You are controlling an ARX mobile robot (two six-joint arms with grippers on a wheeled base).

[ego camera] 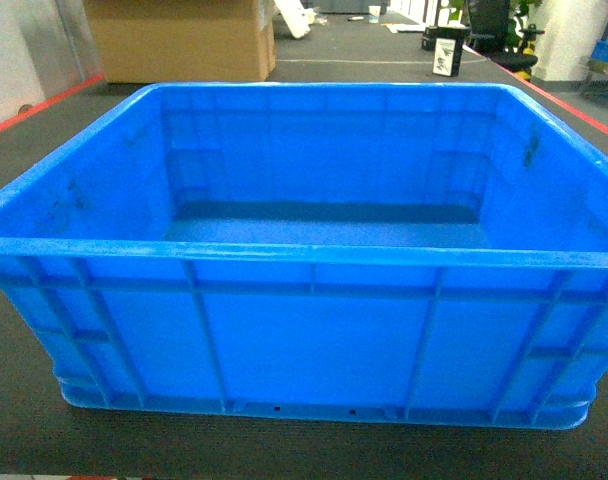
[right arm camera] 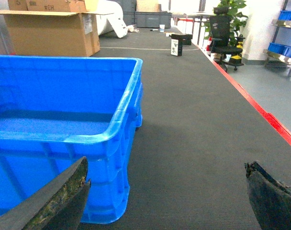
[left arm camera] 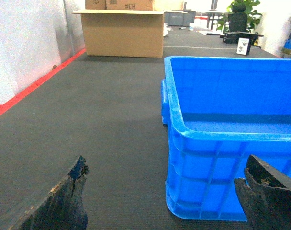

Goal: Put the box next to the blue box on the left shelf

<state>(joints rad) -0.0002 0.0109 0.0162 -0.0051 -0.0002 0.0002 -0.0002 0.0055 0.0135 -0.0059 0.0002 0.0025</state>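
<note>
The blue box [ego camera: 304, 250] fills the frame's centre on dark floor [left arm camera: 102, 120], both grippers [left arm camera: 167, 191] [right arm camera: 167, 196] spread wide at its near corners, holding nothing.

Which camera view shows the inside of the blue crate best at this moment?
The head view: the box fills the frame, with all four walls and part of the floor visible. The left wrist view shows only its left corner and part of the interior; the right wrist view shows its right corner.

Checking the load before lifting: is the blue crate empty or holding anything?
Empty. The blue crate sits upright on the floor, and the head view shows its bare inner floor.
</note>
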